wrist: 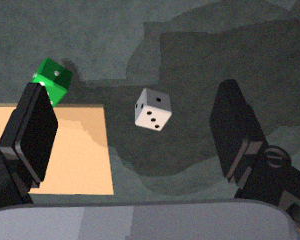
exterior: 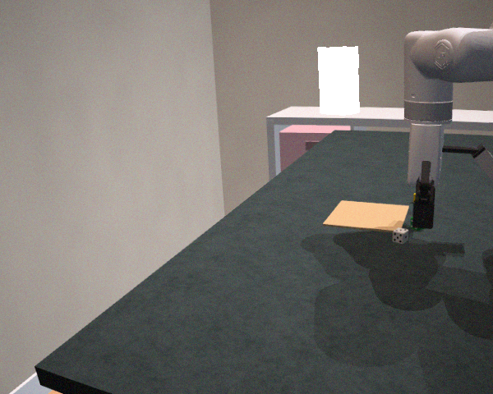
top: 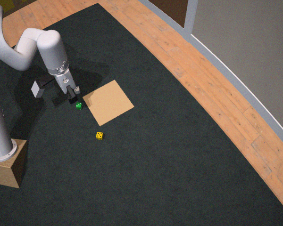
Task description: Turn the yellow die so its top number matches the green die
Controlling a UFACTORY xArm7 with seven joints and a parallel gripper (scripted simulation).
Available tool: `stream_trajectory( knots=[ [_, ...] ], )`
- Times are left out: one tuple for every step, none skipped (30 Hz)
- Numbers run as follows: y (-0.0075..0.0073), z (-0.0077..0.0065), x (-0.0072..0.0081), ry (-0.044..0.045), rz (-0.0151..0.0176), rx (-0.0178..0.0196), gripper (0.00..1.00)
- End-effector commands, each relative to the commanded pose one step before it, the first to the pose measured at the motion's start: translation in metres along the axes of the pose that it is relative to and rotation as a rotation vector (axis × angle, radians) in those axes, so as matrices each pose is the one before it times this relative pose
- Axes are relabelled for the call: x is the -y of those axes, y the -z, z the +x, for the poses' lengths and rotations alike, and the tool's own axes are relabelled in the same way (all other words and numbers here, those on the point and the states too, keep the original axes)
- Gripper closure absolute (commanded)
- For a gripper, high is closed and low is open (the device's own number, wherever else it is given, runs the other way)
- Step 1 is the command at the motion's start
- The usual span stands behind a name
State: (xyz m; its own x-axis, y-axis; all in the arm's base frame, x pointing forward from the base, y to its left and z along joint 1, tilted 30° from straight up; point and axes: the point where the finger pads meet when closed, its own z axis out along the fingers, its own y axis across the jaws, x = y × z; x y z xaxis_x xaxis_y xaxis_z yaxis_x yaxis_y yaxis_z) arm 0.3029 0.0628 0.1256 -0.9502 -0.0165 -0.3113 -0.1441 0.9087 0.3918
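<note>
Green die (top: 79, 105): it sits on the dark table top just off the left corner of the mat, beside my fingers; in the wrist view it looks tilted, and I cannot read its top number from here.
Gripper (top: 72, 96): my fingers stand wide apart with nothing between them, hanging low over the spot between the green die and the white die (top: 77, 90).
Mat (top: 108, 102): tan square lying flat, no die on it.
Yellow die (top: 99, 135): it lies flat on the table top, well apart from my fingers and below the mat's lower corner; its top looks like a five.
Its axis: a cube, so no long axis; its edges sit nearly square to the top view.
Step in hand: I judge I am reading the green die before going for the yellow one.
Doing it well: I should stay clear of both nearby dice, settle the number first, then travel high.
</note>
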Motion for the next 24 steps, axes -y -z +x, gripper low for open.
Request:
stream_trajectory(
  knots=[
    [0.00122, -0.00119, 0.00003, 0.00017, 0.00022, 0.00283, 0.0],
    [0.00109, -0.00002, -0.00001, 0.00001, -0.00006, 0.00003, 0.0],
    [0.00193, 0.0, 0.0, 0.0, 0.00001, 0.0, 0.0],
    [0.00288, 0.0, 0.0, 0.0, 0.00001, 0.0, 0.0],
    [0.00386, 0.00002, 0.00001, -0.00001, 0.00007, -0.00003, 0.0],
    [0.00482, 0.0, 0.0, 0.0, 0.00001, 0.0, 0.0],
    [0.00572, -0.00001, -0.00001, 0.00001, -0.00004, 0.00002, 0.0],
    [0.00652, -0.00001, 0.0, 0.00001, -0.00002, 0.00001, 0.0],
    [0.0072, 0.00003, 0.00001, -0.00002, 0.00008, -0.00003, 0.0],
    [0.00775, -0.00002, -0.00001, 0.00002, -0.00006, 0.00002, 0.0],
    [0.00813, 0.00001, 0.0, -0.00001, 0.00003, -0.00001, 0.0],
    [0.00833, 0.00001, 0.0, 0.0, 0.00002, -0.00001, 0.0],
    [0.00832, -0.00001, 0.0, 0.00001, -0.00002, 0.00001, 0.0],
    [0.0, 0.0, 0.0, 0.0, 0.0, 0.0, 0.0],
    [0.0, 0.0, 0.0, 0.0, 0.0, 0.0, 0.0],
    [0.0, 0.0, 0.0, 0.0, 0.0, 0.0, 0.0],
    [0.00808, 0.00001, 0.0, -0.00001, 0.00002, -0.00001, 0.0],
    [0.0076, 0.0, 0.0, 0.0, 0.0, 0.0, 0.0],
    [0.00688, 0.00001, 0.0, 0.0, 0.00001, 0.0, 0.0],
    [0.00596, -0.00001, 0.0, 0.00001, -0.00001, 0.0, 0.0],
    [0.00487, 0.0, 0.0, 0.0, 0.0, 0.0, 0.0],
    [0.00368, 0.00001, 0.0, -0.00001, 0.00002, -0.00001, 0.0],
    [0.0025, -0.00001, 0.0, 0.00001, -0.00002, 0.00001, 0.0],
    [0.00141, 0.00001, 0.0, -0.00001, 0.00001, 0.0, 0.0]
  ],
)
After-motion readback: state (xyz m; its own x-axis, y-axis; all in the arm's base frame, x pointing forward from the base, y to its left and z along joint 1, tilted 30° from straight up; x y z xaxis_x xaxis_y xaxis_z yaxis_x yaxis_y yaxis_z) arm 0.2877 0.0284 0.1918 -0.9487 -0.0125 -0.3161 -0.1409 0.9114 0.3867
